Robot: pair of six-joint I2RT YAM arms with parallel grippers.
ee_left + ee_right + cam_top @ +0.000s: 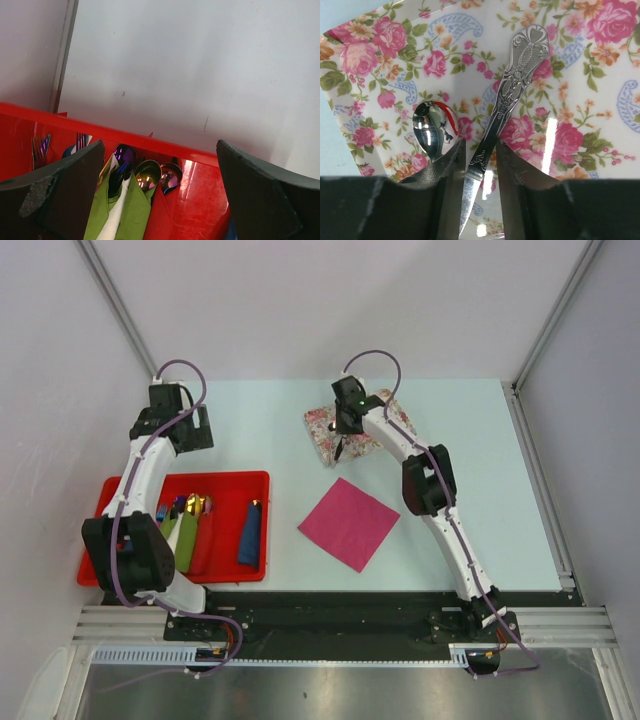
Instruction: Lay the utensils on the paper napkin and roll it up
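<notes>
The magenta paper napkin (348,523) lies flat and bare on the table's front middle. Two utensils rest on a floral mat (325,430) at the back: an ornate silver knife (517,75) and a spoon (434,122), whose bowl shows beside my left finger. My right gripper (479,150) is down on the mat (580,60) with its jaws narrowly open astride the knife where handle meets blade. A slim gap shows beside the blade. From above, the right gripper (342,448) partly covers the utensils. My left gripper (160,150) is wide open and empty above the red tray.
The red tray (120,490) at the front left holds green (187,540) and blue (250,533) napkin rolls with shiny cutlery ends. The left wrist view shows its far rim (125,136) and a green roll (130,210). White walls enclose the table.
</notes>
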